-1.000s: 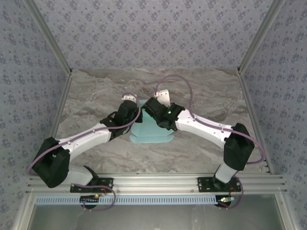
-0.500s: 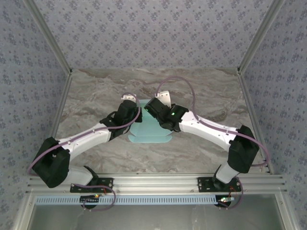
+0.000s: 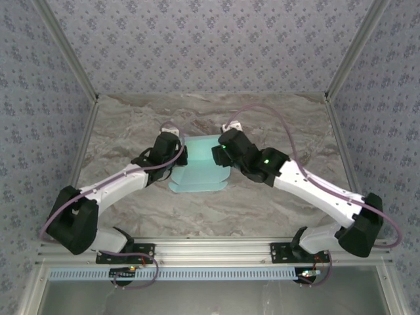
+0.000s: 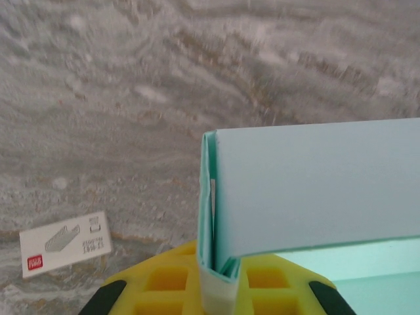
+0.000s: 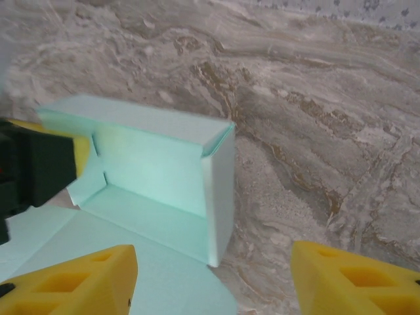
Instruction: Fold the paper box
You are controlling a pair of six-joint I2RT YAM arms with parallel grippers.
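A pale turquoise paper box (image 3: 200, 172), partly folded with its far and side walls raised, sits mid-desk (image 3: 131, 118) between the two arms. The left pincer (image 4: 220, 289) is clamped on the box's left wall near a corner, probably to hold that fold upright and keep the sheet from sliding. The right pincer (image 5: 213, 275) hangs with its yellow fingers (image 5: 85, 279) wide apart, gripping nothing. The box's right corner stands just ahead of it, apart from both fingers. A small white tag (image 4: 64, 243) lies on the desk nearby.
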